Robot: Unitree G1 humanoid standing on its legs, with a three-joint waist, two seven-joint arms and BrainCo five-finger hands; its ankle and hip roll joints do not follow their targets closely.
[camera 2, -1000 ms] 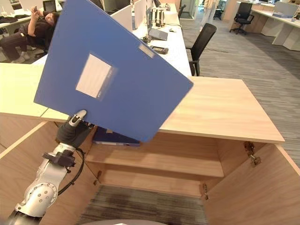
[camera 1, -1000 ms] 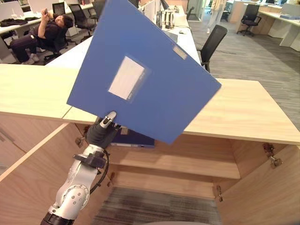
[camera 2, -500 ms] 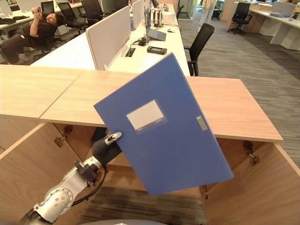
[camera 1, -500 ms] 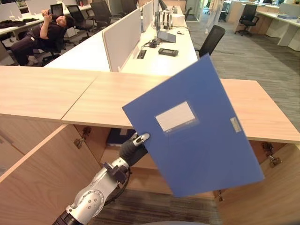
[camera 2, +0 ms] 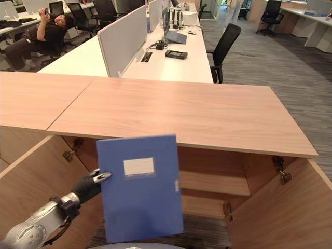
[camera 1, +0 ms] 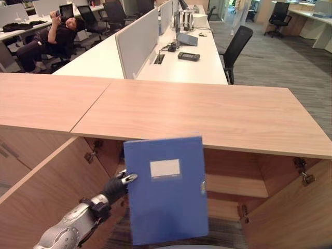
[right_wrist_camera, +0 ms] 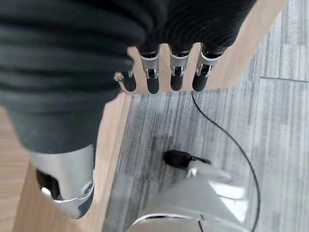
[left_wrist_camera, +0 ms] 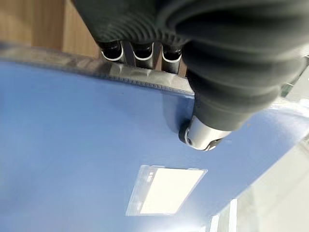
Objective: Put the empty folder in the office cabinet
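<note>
My left hand holds a blue folder with a white label upright, low in front of the open cabinet. It grips the folder's left edge. In the left wrist view the thumb presses on the folder's face and the fingers curl behind the edge. The cabinet's shelf shows to the right of the folder, under the wooden top. My right hand hangs with straight fingers over the carpet beside a wooden panel.
The cabinet's doors stand open at the left and right. Behind the top are white desks with dividers, a black chair and a seated person at the far left.
The folder has swung down from above the wooden top to upright in front of the cabinet opening, and my left arm has lowered with it.
</note>
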